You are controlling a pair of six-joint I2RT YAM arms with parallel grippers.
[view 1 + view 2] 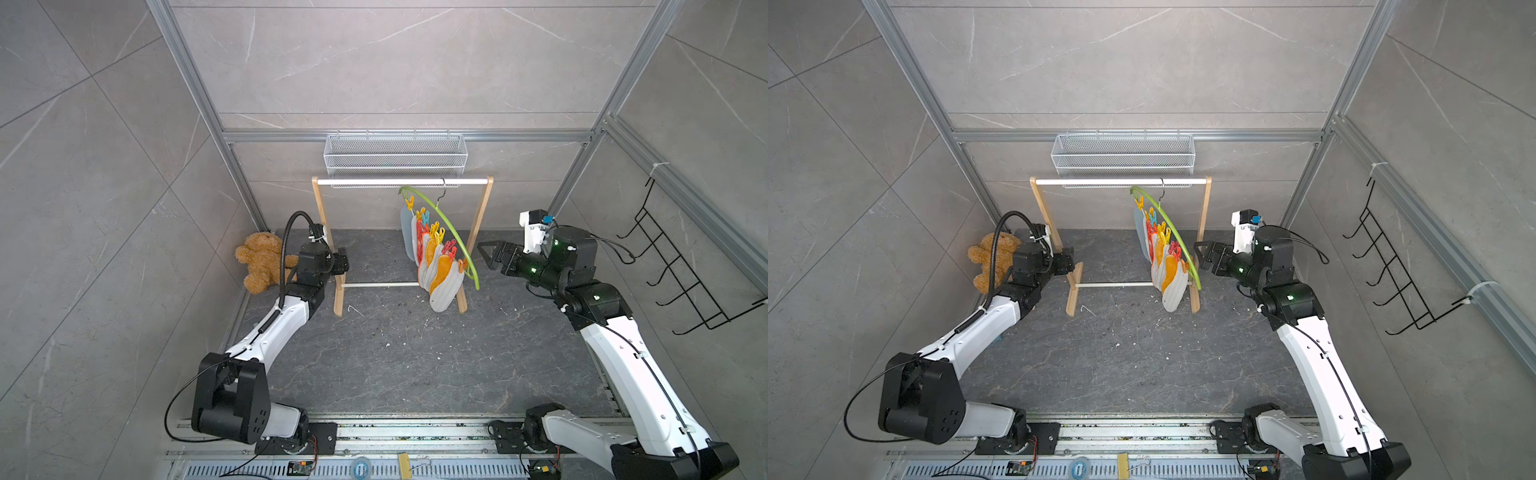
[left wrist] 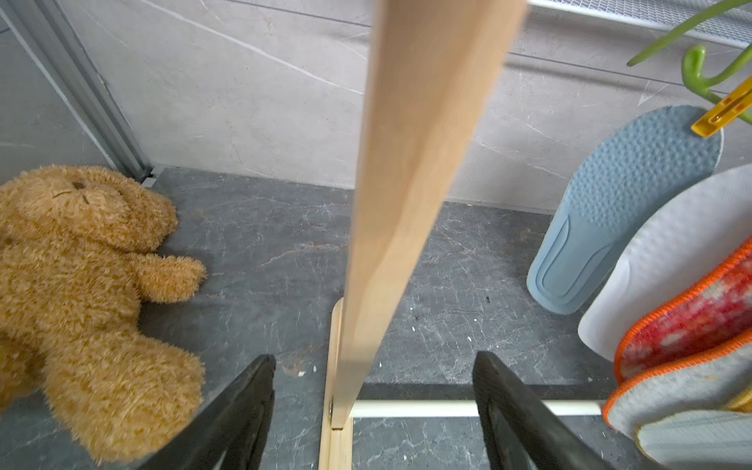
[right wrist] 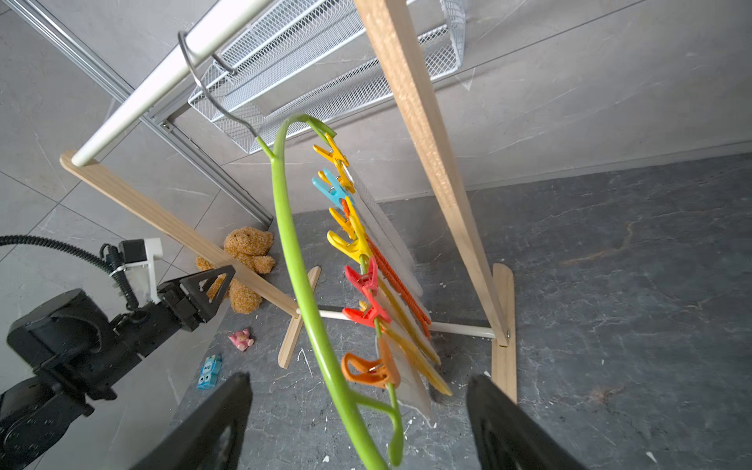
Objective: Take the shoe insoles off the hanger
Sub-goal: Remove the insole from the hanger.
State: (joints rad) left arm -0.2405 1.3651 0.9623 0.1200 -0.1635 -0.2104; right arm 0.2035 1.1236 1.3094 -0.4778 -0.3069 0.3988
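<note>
The lime-green hanger (image 1: 446, 232) hangs by its dark hook from the white rail, in both top views. Several shoe insoles (image 1: 440, 274) are clipped along it in a row: pale blue-grey, white, red mottled, orange fuzzy, striped. My right gripper (image 1: 486, 254) is open just right of the hanger's lower end. In the right wrist view the green bar's tip (image 3: 366, 423) and an orange clip (image 3: 368, 370) lie between its jaws (image 3: 359, 377), untouched. My left gripper (image 1: 343, 262) is open near the frame's left wooden leg (image 2: 407, 203), which is not between its jaws. The blue-grey insole (image 2: 635, 195) hangs beyond it.
The wooden rail frame (image 1: 401, 181) stands at the back, under a white mesh basket (image 1: 395, 156). A brown teddy bear (image 1: 262, 262) lies in the left corner. A black wire hook rack (image 1: 685, 270) hangs on the right wall. Two small toys (image 3: 242, 338) lie on the floor.
</note>
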